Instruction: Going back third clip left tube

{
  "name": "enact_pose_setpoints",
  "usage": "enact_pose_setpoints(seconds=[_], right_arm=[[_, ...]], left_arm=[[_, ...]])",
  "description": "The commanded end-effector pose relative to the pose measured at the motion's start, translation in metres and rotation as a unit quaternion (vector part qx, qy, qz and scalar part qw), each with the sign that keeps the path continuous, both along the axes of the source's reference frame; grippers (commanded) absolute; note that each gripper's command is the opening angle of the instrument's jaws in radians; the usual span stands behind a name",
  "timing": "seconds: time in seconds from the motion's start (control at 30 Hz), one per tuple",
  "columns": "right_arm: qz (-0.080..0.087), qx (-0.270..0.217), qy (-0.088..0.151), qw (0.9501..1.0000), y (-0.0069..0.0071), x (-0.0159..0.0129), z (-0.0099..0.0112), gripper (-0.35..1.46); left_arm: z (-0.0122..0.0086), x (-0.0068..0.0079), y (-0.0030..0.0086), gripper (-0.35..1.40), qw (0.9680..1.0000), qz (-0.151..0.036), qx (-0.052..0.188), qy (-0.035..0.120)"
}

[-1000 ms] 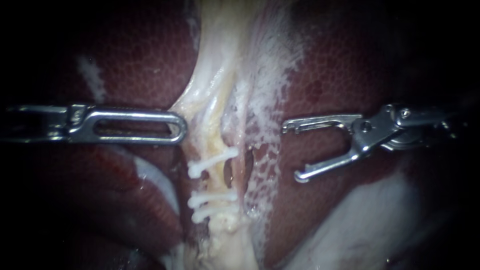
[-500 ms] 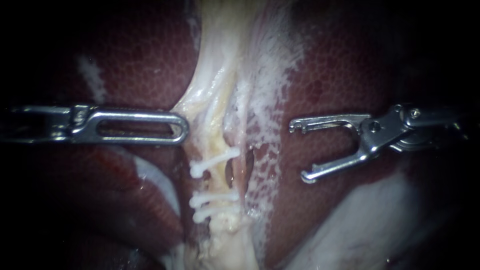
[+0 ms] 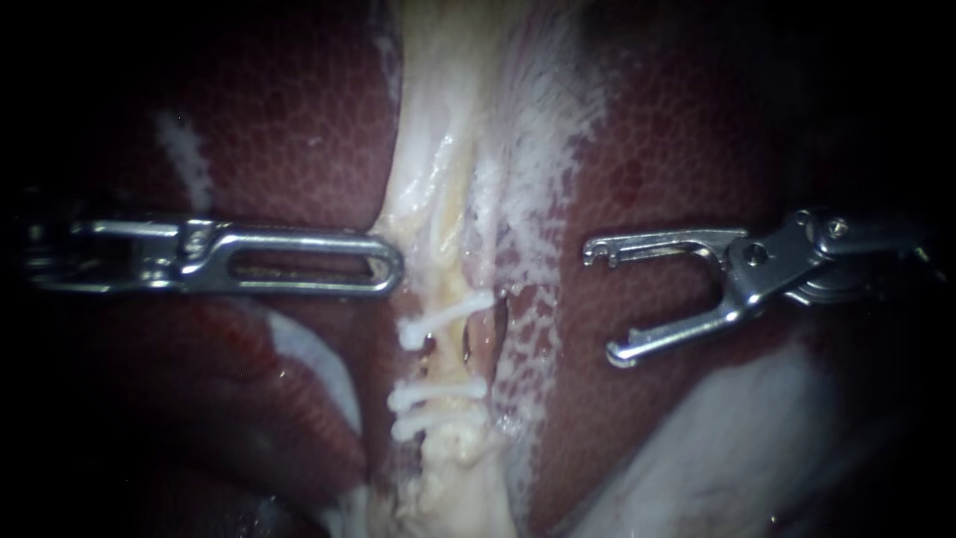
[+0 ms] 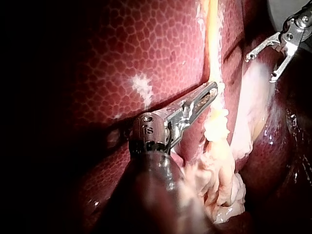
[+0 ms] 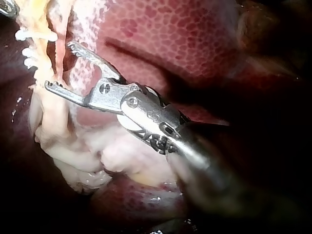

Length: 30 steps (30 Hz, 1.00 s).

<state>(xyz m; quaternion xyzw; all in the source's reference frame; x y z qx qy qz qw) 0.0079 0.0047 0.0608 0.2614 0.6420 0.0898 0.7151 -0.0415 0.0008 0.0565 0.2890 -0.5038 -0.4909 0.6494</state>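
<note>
White clips [image 3: 438, 391], three, across left tube [image 3: 438, 199]. Grips tube edge just above them with left instrument [image 3: 388, 264]; holds right instrument [image 3: 600, 302] jaws wide apart, empty, over liver [image 3: 677, 149], clear of tube.

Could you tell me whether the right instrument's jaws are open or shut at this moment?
Open. The right instrument shows a wide gap between its two jaws with nothing gripped, and it is apart from the tube.

I can read no label, brand, number or sign anywhere in my views except the letters IS. The one marking I see is a small stamp [image 4: 149, 130] on the dark collar of my left instrument [image 4: 210, 91], just behind its hinge.
</note>
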Motion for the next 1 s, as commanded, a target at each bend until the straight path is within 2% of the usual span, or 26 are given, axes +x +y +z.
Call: enact_pose_setpoints(seconds=[0.03, 0.37, 1.0], right_arm=[[0.000, -0.002, 0.000, 1.0000, 0.0001, 0.0000, 0.0000, 0.60], [-0.001, -0.009, 0.002, 1.0000, 0.0003, -0.0002, -0.0007, 0.60], [-0.003, -0.009, 0.002, 1.0000, 0.0002, -0.0006, -0.0008, 0.60]], left_arm=[[0.0001, -0.0001, 0.0000, -0.35, 1.0000, 0.000, 0.001, 0.001], [0.0005, -0.0005, 0.0001, -0.35, 1.0000, 0.001, 0.001, 0.002], [0.0006, -0.0006, 0.0000, -0.35, 1.0000, 0.001, 0.001, 0.002]])
